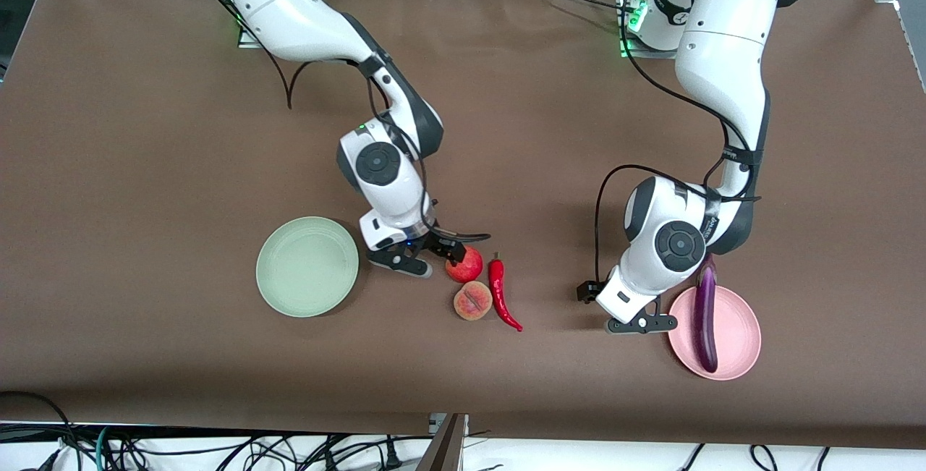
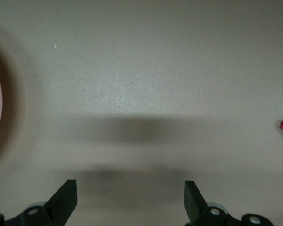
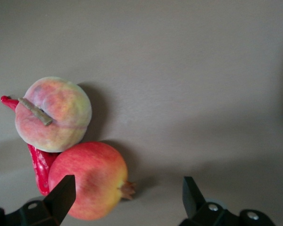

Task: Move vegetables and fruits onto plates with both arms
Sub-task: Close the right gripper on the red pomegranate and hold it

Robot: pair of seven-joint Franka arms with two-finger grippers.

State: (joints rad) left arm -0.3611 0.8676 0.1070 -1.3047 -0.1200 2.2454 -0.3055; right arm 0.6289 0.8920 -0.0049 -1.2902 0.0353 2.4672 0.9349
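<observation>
From the front camera, you are looking at the right end effector (image 1: pixel 425 254) standing open and empty, low over the table (image 1: pixel 145 167), with the pomegranate (image 1: pixel 464 265) just beside its fingers, the peach (image 1: pixel 472 300) a little past that and the chili pepper (image 1: pixel 501 291) alongside both. The green plate (image 1: pixel 307 266) is lying near that end effector, toward the right arm's end. The left end effector (image 1: pixel 642 323) is also hanging open and empty, just beside the rim of the pink plate (image 1: pixel 738 326), where the eggplant (image 1: pixel 704 319) is already lying.

In the left wrist view, the open fingers (image 2: pixel 65 197) are framing bare table, the plate's rim at one edge.

In the right wrist view, the pomegranate (image 3: pixel 89 181) is sitting mostly between the two fingers, closer to one. You are probably lining up the pomegranate pick; the next move calls for centring the jaws over it before closing.
</observation>
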